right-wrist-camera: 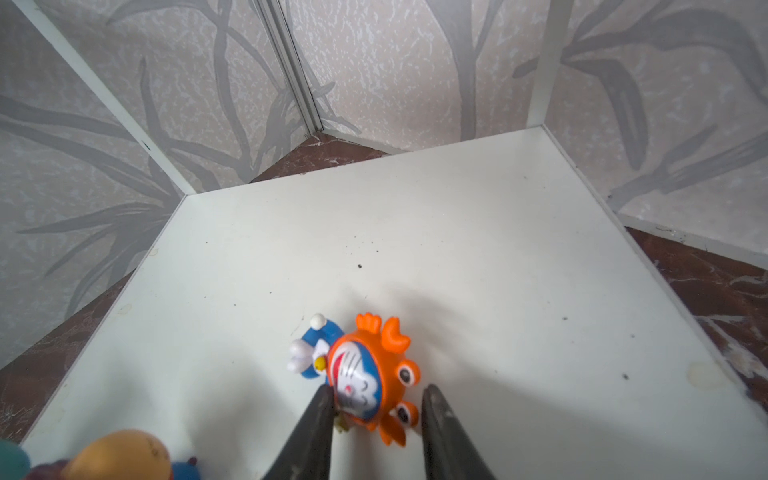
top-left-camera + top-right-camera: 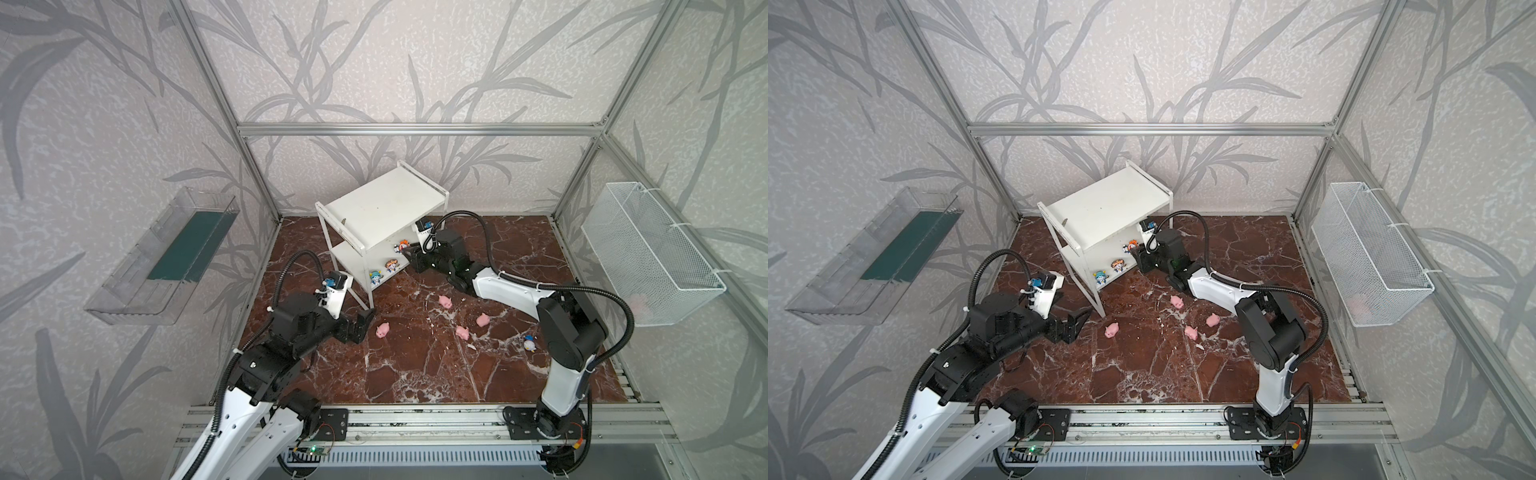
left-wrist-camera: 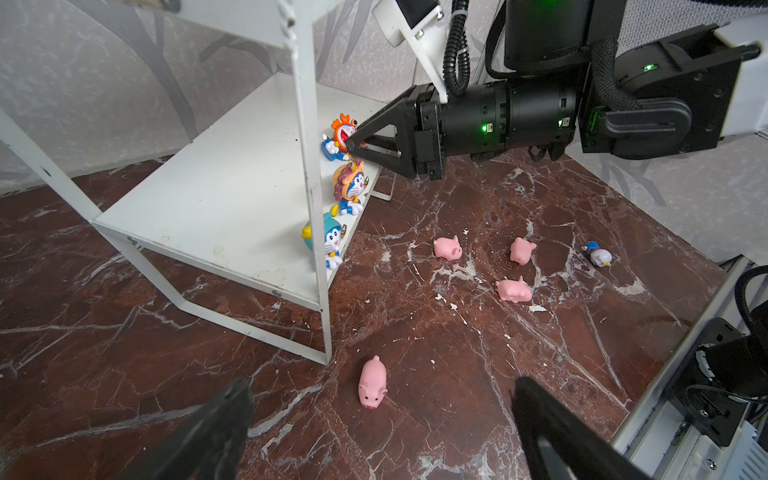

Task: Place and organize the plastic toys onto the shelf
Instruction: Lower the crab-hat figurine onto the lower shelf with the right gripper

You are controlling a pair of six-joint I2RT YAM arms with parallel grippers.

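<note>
Right claw [image 1: 378, 390] narrowly parted astride orange figurine [image 1: 361, 370] on lower shelf [image 1: 415, 228]; arm stretched low.

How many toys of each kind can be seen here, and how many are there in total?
Pink pigs, all on the marble floor: 4
Cartoon figurines, three on the lower board of the shelf, one on the marble floor: 4
Total: 8

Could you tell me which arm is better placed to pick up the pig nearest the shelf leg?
Left: the left end effector, open, hovers beside that pig; the right end effector straddles the crab figurine on the shelf.
</note>
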